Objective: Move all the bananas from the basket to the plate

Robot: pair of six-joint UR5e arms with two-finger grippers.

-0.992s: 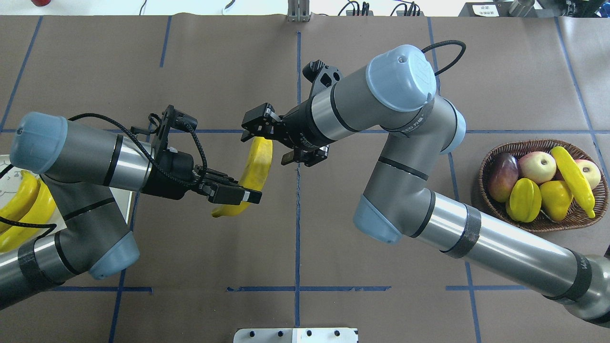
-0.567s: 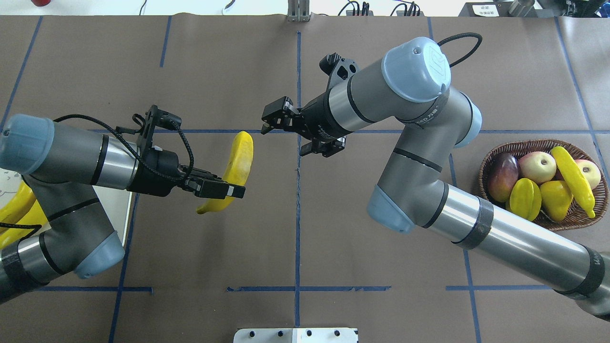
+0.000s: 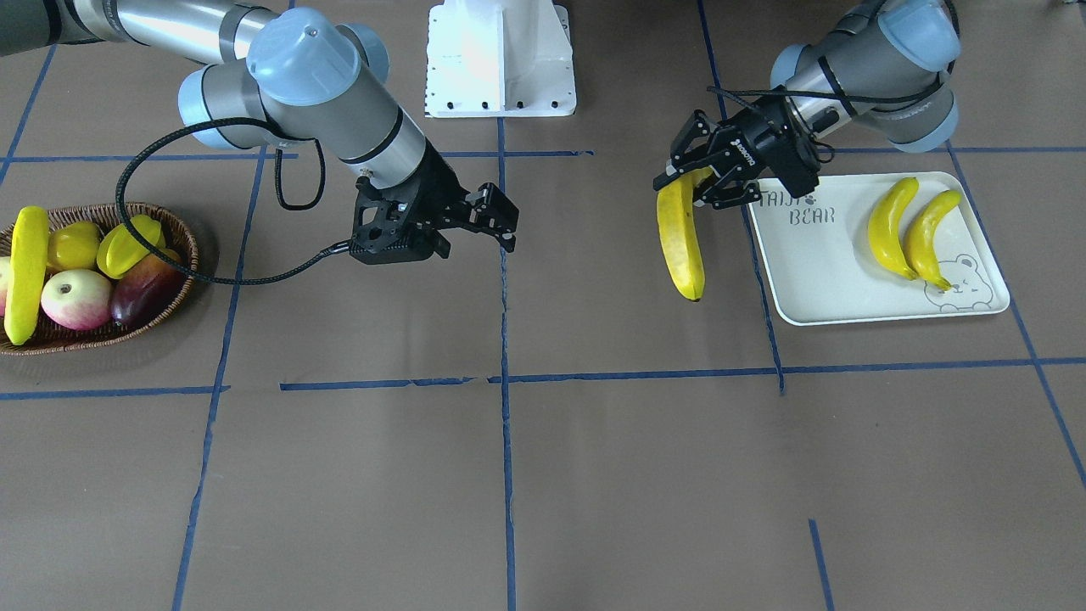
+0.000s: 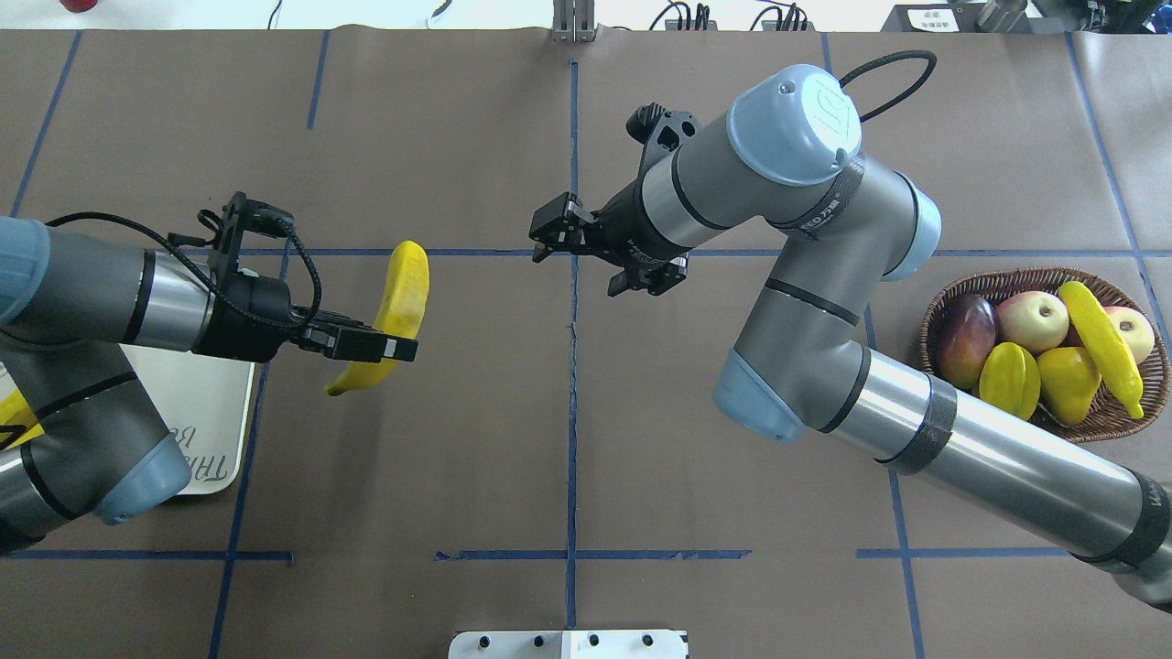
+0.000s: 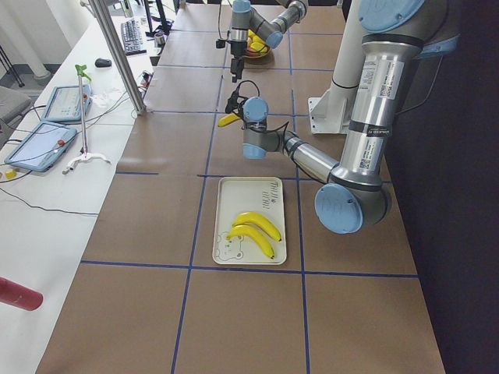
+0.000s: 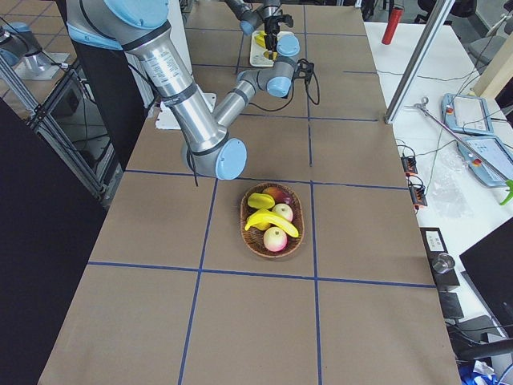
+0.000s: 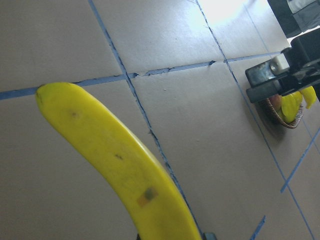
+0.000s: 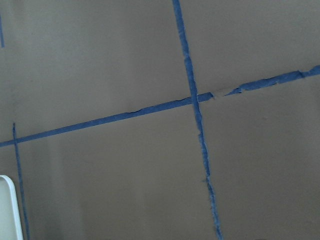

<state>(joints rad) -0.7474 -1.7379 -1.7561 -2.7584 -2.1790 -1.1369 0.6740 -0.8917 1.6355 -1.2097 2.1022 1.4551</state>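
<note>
The plate [image 3: 848, 293] holds two bananas [image 3: 889, 229] side by side. The basket [image 3: 182, 246] holds one banana [image 3: 24, 271] lying across other fruit [image 3: 76, 299]. Farther back, the left gripper [image 3: 697, 182] clamps a third banana [image 3: 681, 246] above the table [image 3: 594, 475], just beside the plate. The right gripper [image 3: 482, 231] hangs spread and empty near mid-table.

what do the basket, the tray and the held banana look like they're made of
Basket: brown woven wicker, matte; the weave shows along its rim. Tray: probably plastic or melamine, smooth pale surface with printed lettering. Banana in the left gripper: likely plastic, bright yellow with a few brown spots and glossy.
</note>
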